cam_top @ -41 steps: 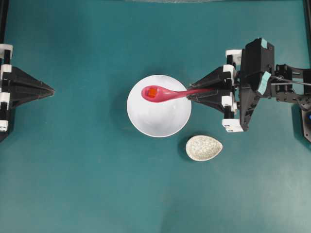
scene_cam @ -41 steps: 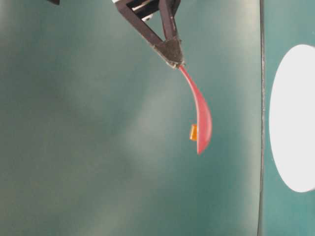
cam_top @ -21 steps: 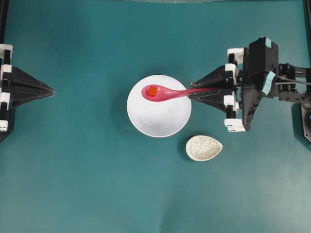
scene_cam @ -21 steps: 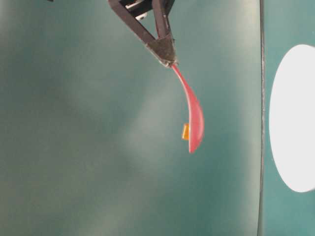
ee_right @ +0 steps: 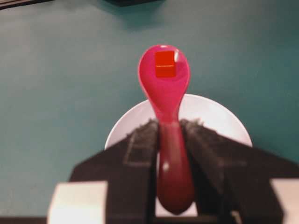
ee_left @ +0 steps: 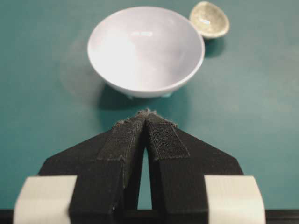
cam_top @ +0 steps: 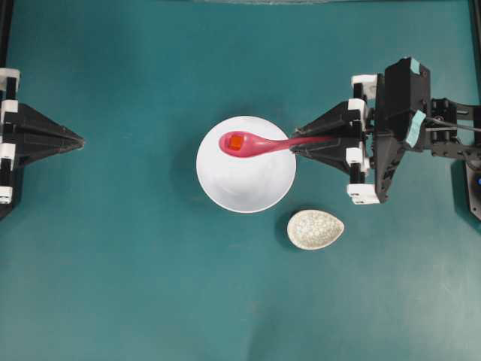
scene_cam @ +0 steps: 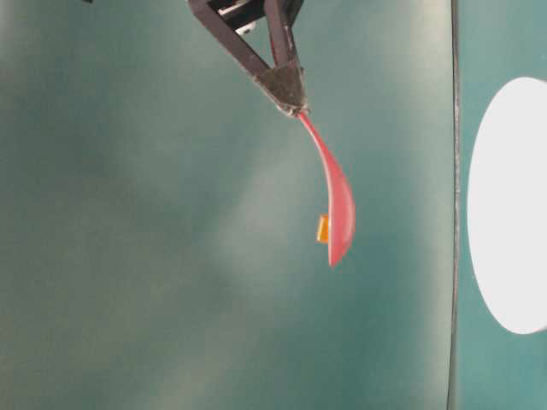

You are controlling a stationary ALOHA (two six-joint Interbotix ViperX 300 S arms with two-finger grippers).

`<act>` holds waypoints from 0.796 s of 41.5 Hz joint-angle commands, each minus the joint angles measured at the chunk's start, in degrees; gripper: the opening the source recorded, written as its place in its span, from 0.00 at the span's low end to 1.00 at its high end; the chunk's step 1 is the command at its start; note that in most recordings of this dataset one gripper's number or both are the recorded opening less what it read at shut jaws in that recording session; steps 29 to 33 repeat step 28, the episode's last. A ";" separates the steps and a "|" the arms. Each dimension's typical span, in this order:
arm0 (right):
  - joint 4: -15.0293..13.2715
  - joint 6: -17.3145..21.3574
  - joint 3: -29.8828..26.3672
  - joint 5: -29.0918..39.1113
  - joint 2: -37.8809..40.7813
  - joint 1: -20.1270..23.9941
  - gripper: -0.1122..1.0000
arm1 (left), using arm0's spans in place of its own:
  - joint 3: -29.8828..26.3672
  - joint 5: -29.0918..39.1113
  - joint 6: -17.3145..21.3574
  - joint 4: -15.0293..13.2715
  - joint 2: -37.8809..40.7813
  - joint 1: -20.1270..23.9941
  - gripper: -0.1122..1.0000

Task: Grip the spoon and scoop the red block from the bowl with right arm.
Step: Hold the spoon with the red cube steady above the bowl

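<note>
So the spoon is clamped by its handle between the jaws of the right gripper, which are narrowed onto it, and it's held out roughly level over the bowl. That flat attitude looks deliberate: the red block is sitting in the scoop, and any tilt would probably let such a tiny cube slide off. In the right wrist view the red block is seen near the far end of the spoon, with the white bowl below and behind it, so the load appears to be lifted clear of the bowl rather than resting in it. The table-level view backs that up, the spoon hanging in open air from the gripper.

The bowl is parked near the middle of the table, with a small speckled dish just beside it toward the near-right side.

The left gripper is kept pinched together with nothing in it, well back at the left edge, presumably just out of the way.

The scooping itself looks basically done.
</note>
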 commanded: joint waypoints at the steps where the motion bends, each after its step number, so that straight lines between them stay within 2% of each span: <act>1: -0.09 0.00 -0.88 -0.26 -0.88 0.00 0.32 | -1.49 -0.18 -0.09 0.18 0.35 0.00 0.10; 33: -0.09 0.09 -0.79 -0.26 -0.88 0.00 0.32 | -1.58 0.62 0.00 0.18 0.35 0.00 0.10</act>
